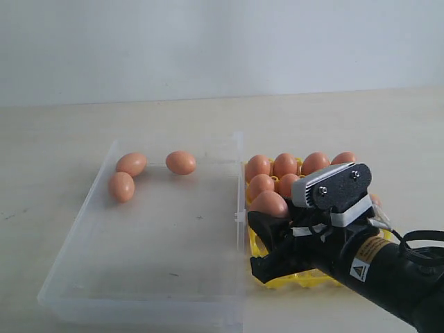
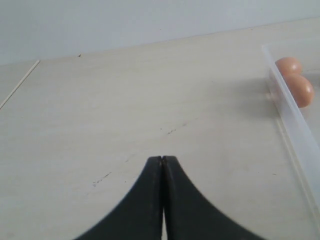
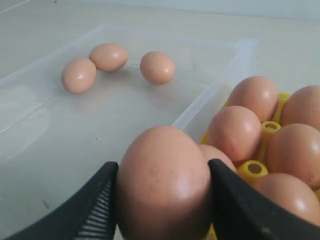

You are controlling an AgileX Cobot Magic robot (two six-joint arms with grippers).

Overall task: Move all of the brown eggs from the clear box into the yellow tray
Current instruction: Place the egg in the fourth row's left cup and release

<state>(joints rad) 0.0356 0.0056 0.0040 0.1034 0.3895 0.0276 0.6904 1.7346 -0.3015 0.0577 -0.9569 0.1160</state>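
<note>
The clear box [image 1: 159, 243] on the counter [image 1: 347, 118] holds three brown eggs [image 1: 131, 164] at its far end, two close together and one a little apart. The yellow tray [image 1: 291, 283] stands just beside the box. Its far cups are filled with eggs, but the arm [image 1: 388, 270] hides the near cups. The right gripper [image 3: 164, 167] grips one brown egg [image 3: 164, 195] between its jaws, over the side of the tray next to the box. The left gripper [image 2: 162, 160] is closed on nothing, above bare counter outside the box.

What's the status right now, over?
Right gripper shut on brown egg at yellow tray. Left gripper shut, empty. Three eggs in clear box. Nothing in the way.
</note>
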